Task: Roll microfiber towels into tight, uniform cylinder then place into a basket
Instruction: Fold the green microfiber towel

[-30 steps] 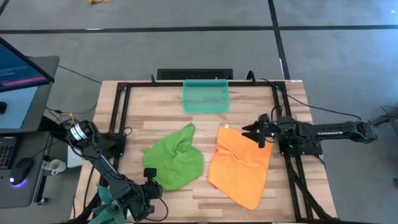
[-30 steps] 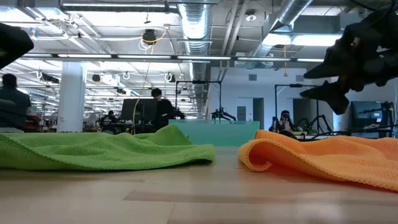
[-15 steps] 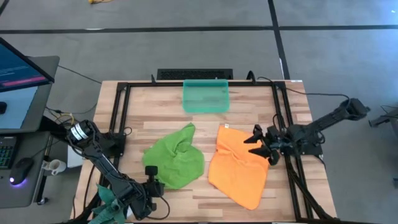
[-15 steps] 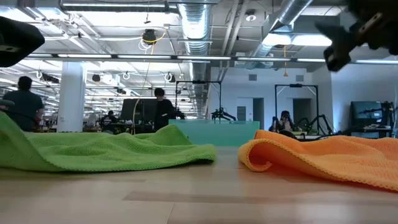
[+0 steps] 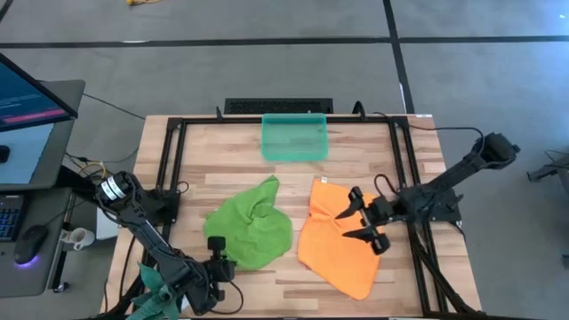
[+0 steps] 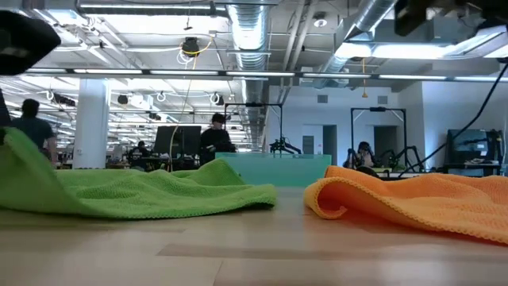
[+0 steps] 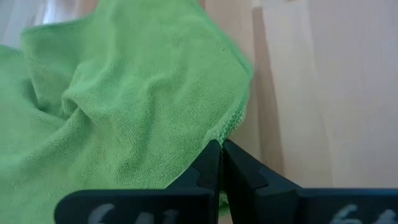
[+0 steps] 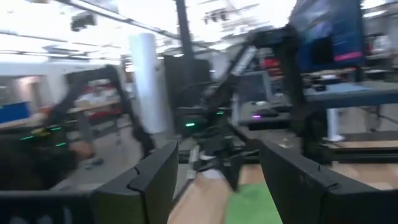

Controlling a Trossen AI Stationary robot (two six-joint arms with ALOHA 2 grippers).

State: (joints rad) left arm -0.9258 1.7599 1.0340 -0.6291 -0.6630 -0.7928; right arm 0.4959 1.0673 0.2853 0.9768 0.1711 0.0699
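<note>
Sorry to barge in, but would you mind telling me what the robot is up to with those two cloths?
It is at the start of a towel job. The left pincer is shut on a corner of the green towel, lifting that edge off the table. The right pincer hovers open above the orange towel, holding nothing. Both towels lie crumpled and unrolled side by side, and the teal basket sits at the far edge.

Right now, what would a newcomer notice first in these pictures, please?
Two bright crumpled towels lie side by side mid-table: the green towel on the left, the orange towel on the right. The left end effector is shut on the green towel's near edge, while the right end effector hangs open above the orange one.
</note>
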